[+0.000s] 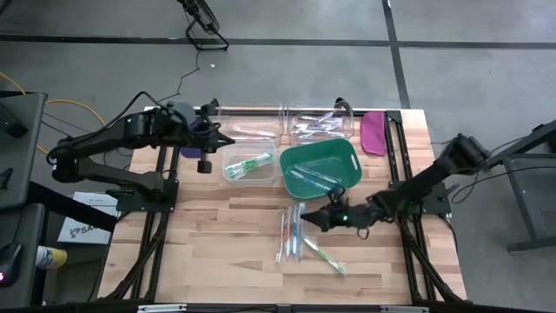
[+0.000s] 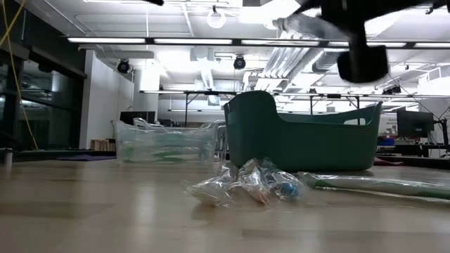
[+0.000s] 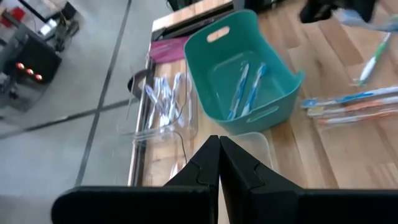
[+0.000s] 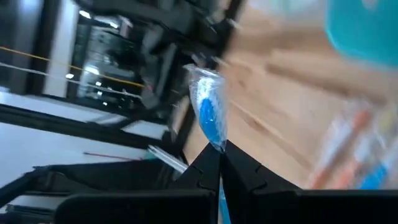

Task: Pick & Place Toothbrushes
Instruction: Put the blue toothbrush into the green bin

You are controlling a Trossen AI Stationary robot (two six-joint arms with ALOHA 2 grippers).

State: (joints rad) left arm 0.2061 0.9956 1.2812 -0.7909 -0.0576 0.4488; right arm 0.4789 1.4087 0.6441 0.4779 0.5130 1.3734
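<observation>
Several wrapped toothbrushes (image 1: 291,233) lie side by side on the wood near the table's front, and one green one (image 1: 327,256) lies apart. Others rest inside the teal basket (image 1: 347,155) and in clear tubs (image 1: 252,165). Above the loose ones, my right gripper (image 1: 316,217) is shut on a blue wrapped toothbrush (image 4: 206,112). The low view shows it raised well above the table (image 2: 302,24). My left gripper (image 3: 219,143) hovers shut and empty over the far-left clear tubs (image 1: 221,136). My right gripper pinches the blue toothbrush between its two fingers, on the wrapper just below the blue part (image 4: 217,147). The toothbrush sticks out beyond the fingertips, lifted clear of the table. How far back it reaches between the fingers is hidden by the fingers.
Two more clear tubs (image 1: 321,126) stand along the far edge, with a purple flat piece (image 1: 373,132) at the far right. The teal basket stands between the tubs and the loose toothbrushes. Bare wood lies at the table's near left.
</observation>
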